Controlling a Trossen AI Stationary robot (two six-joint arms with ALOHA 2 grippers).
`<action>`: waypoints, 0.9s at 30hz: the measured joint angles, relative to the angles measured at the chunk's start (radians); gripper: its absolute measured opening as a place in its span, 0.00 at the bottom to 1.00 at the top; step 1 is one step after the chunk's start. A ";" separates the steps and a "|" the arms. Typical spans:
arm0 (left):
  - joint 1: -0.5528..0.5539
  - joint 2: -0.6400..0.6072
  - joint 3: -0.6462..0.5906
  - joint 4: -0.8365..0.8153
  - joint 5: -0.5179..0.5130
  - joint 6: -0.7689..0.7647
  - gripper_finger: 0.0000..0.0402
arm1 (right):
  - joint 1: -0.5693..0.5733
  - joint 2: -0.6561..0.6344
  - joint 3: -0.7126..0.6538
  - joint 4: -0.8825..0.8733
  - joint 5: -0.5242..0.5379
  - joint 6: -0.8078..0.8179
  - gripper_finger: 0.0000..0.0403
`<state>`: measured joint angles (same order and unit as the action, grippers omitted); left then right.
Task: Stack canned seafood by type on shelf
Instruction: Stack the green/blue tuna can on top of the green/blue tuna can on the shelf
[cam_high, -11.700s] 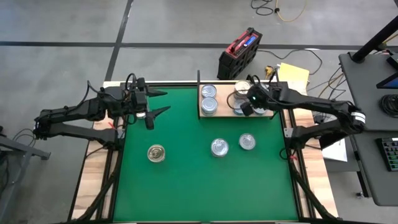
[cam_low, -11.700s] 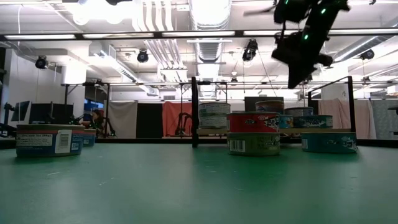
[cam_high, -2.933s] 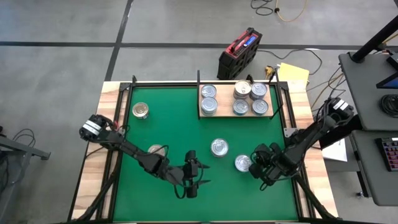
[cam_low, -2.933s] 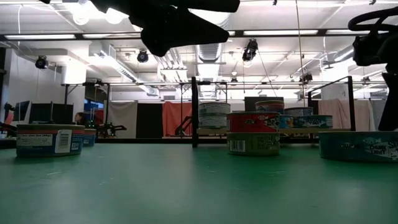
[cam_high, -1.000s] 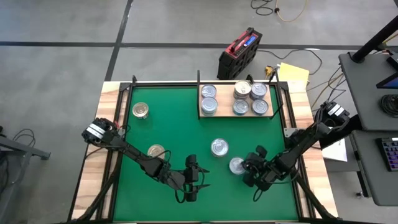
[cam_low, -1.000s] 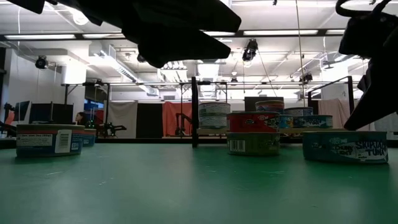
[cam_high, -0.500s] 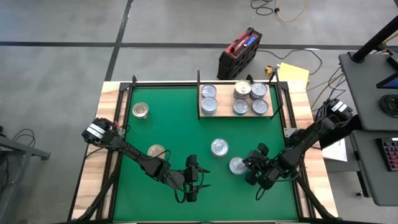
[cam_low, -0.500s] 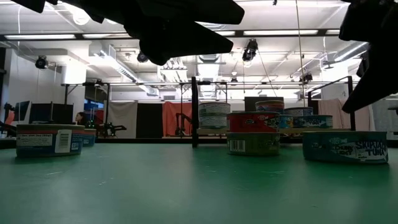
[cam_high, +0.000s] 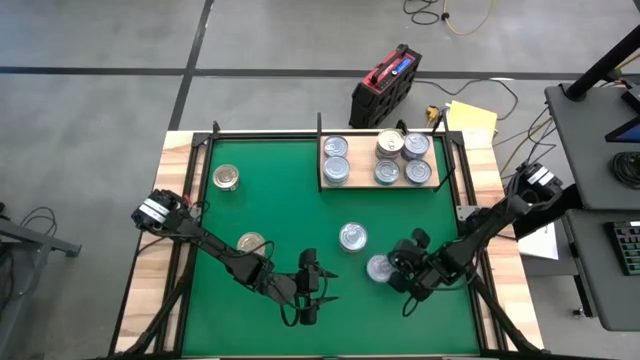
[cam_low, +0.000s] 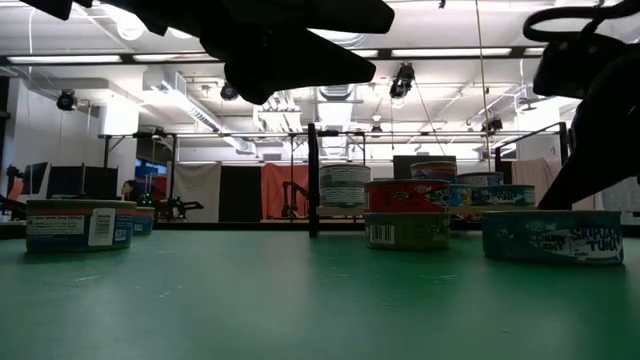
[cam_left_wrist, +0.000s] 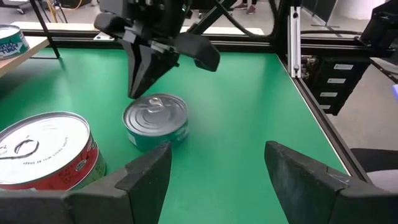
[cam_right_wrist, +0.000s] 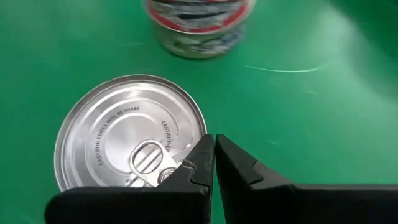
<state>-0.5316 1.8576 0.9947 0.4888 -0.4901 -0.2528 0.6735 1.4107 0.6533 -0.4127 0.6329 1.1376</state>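
The big green mat covers most of the wooden-framed table, and both dark arms are reaching out over its near half. On the far side from both grippers sits the pale light-brown wooden shelf board, with several short round tins on it: two silvery-lidded ones side by side at its left end, and the others bunched toward its right end, where one looks to sit on top of another.

The right gripper is pinched fully shut, its two fingers pressed together with nothing between them. Its tip is right at the edge of a short silver-lidded tin with a bluish-green side, just over the pull tab; I can't tell whether it's actually touching the lid. Just past that tin, a little further from the gripper, is a red-sided tin with a silver lid.

The left gripper hangs above the mat with its fingers spread wide, holding nothing. It's pointed at that same bluish-green tin, which sits a little way ahead of it, with the red tin off to the side.

Well behind the left gripper, close along its arm, is a gold-lidded tin, and another gold-lidded tin sits far off near the mat's far left corner.
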 joint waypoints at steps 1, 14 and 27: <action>0.000 0.000 0.000 0.000 0.000 0.000 0.60 | 0.000 0.005 0.000 0.027 -0.006 -0.009 0.02; 0.001 0.000 0.000 0.031 0.000 -0.009 0.60 | 0.000 -0.054 0.048 0.042 -0.066 -0.045 0.02; 0.048 0.201 0.087 0.235 -0.035 0.092 0.23 | 0.003 -0.252 0.046 -0.169 -0.346 0.158 0.02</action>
<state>-0.4837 2.0581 1.0817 0.7236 -0.5255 -0.1609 0.6762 1.1592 0.6995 -0.5815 0.2866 1.2959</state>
